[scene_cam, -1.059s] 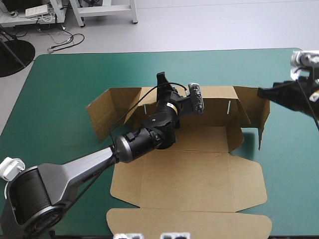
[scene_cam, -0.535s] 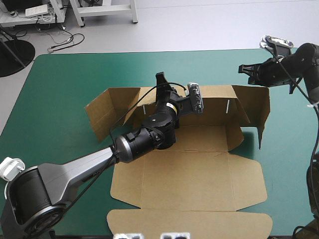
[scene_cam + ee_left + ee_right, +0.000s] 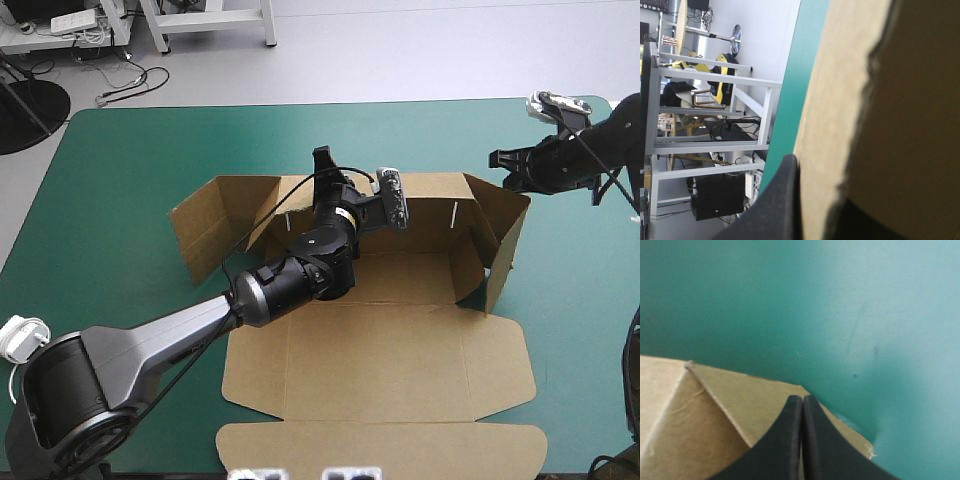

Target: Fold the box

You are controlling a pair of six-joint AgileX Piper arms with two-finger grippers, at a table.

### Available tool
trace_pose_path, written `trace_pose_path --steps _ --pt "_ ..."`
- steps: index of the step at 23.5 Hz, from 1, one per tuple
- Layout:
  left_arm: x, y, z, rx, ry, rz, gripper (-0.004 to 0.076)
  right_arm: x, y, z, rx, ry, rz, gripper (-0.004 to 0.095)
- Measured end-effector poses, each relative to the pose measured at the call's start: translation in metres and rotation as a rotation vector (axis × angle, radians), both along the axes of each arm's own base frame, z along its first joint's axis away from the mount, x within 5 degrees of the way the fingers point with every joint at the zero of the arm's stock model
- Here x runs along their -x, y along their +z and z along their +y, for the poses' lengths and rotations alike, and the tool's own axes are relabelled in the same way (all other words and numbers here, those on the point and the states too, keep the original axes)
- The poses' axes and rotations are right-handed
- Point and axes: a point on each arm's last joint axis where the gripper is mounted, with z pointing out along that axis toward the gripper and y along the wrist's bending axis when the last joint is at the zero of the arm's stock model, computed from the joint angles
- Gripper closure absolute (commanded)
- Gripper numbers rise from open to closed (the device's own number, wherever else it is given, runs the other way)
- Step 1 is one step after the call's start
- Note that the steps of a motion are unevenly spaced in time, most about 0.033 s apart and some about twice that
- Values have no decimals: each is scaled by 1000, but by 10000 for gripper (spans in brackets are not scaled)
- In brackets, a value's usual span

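Note:
The brown box (image 3: 380, 340) lies mid-table, its back wall (image 3: 430, 200) raised and its lid flat toward the front edge. The left end flap (image 3: 205, 225) angles outward. The right end flap (image 3: 505, 235) angles outward too. My left gripper (image 3: 325, 160) sits on the back wall's top edge. In the left wrist view the board (image 3: 840, 100) passes between its fingers (image 3: 782, 200), so it is shut on the box. My right gripper (image 3: 497, 158) is shut, its tip at the right flap's outer face. Its own view shows the tip (image 3: 802, 399) against the board (image 3: 700, 415).
Bare teal-green cover (image 3: 120, 170) stretches to the left of the box, and more lies beyond the back wall and at the right edge (image 3: 580, 300). The lid's front flap (image 3: 380, 445) reaches almost to the table's front edge.
My right gripper came in from the table's right edge to the right end flap. That flap has swung inward toward the box's floor. The left arm has stayed put.

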Motion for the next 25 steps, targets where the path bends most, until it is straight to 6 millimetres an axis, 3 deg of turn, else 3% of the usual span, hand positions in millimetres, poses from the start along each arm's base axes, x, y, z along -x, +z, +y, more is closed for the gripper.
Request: trace_pose_path --steps 5,7,13,19,22,25 --pt "-5 -14 -6 -51 6 6 734 20 -28 6 -18 55 28 928" --pt "-7 -17 -7 -49 14 7 734 39 -43 10 -14 85 -18 928" --pt "-7 -16 -8 -30 20 8 734 66 -70 25 -111 130 -253 928" --pt "-7 -16 -8 -30 20 8 734 81 -70 30 -96 199 -347 908" --pt "-7 -16 -8 -30 18 6 733 89 -61 30 -52 226 -383 811" --pt "-7 -16 -8 -33 17 3 734 98 -53 30 -5 251 -408 630"
